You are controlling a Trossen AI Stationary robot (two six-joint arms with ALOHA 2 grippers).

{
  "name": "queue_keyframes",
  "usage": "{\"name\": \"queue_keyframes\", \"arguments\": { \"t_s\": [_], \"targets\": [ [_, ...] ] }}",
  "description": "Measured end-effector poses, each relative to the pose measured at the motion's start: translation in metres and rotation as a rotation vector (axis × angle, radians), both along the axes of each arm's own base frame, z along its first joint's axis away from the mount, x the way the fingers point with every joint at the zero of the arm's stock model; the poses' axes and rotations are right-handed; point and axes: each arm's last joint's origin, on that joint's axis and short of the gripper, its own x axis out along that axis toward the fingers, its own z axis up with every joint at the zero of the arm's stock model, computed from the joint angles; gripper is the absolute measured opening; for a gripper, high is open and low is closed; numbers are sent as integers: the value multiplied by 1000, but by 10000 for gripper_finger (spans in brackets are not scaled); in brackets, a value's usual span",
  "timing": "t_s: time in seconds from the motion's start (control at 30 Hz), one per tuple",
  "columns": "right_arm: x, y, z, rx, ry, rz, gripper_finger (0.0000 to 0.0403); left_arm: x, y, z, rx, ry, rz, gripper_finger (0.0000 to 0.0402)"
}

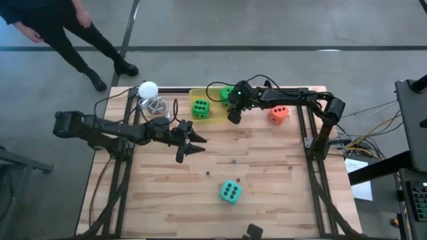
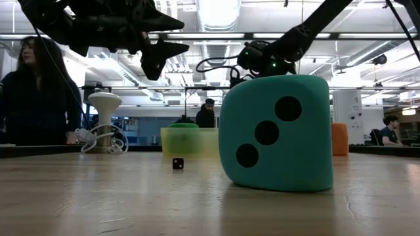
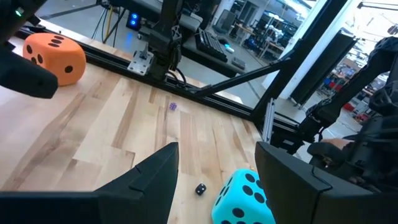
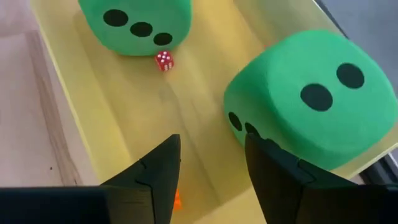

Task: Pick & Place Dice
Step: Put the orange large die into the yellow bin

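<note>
With its fingers apart and empty, the right tool (image 1: 234, 117) hovers over the yellow tray (image 1: 215, 120) at 12 o'clock holding 2 green dice (image 4: 138, 23), seemingly for depositing, while the open left tool (image 1: 193, 144) waits mid-surface, teal die (image 1: 230, 192) at 6 o'clock, orange die (image 1: 278, 114) at 2 o'clock.

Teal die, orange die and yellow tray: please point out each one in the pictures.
teal die (image 1: 230, 192): high view, on its top face.
orange die (image 1: 279, 114): high view, on its top face.
yellow tray (image 4: 124, 118): right wrist view, on the bare floor between the two green dice.
</note>
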Motion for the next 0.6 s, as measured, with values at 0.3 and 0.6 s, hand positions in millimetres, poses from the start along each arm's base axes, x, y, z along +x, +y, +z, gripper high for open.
{"name": "queue_keyframes", "arguments": {
  "t_s": [0.3,0.6],
  "targets": [
    [-21,9,43,-121,-15,-49,157,-2,0,3,-7,-4,-7,216],
    [-85,40,76,-122,165,-184,153,-20,3,8,63,93,119,216]
  ]
}}
